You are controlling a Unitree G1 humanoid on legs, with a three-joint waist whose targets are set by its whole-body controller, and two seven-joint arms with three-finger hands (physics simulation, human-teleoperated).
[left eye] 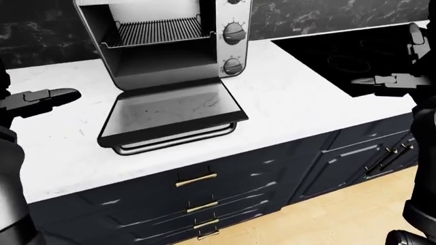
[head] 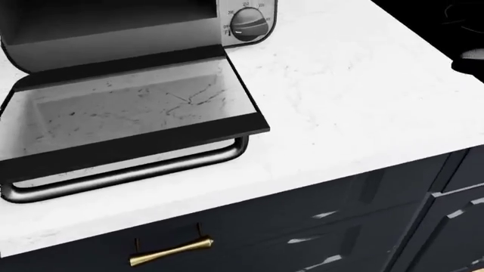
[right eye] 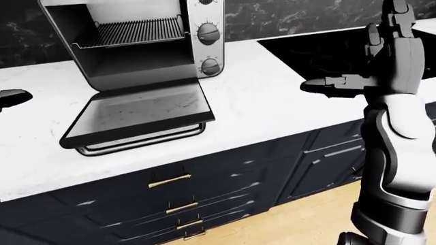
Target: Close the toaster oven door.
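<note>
Lying flat on the surface [left eye: 286, 97], its handle [left eye: 178, 141] running left-right, the door [left eye: 170, 113] sits nearer the empty, unclenched left hand [left eye: 42, 98] than the likewise empty right hand [right eye: 341, 84].

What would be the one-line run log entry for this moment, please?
toaster oven door: fully open, flat | left hand: open, away from door | right hand: open, over cooktop | closing: not yet begun

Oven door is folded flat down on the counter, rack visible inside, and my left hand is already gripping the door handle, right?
Not quite. The door is down flat and the rack shows, but the left hand hangs off to the left, clear of the handle. The left-eye view shows this.
</note>
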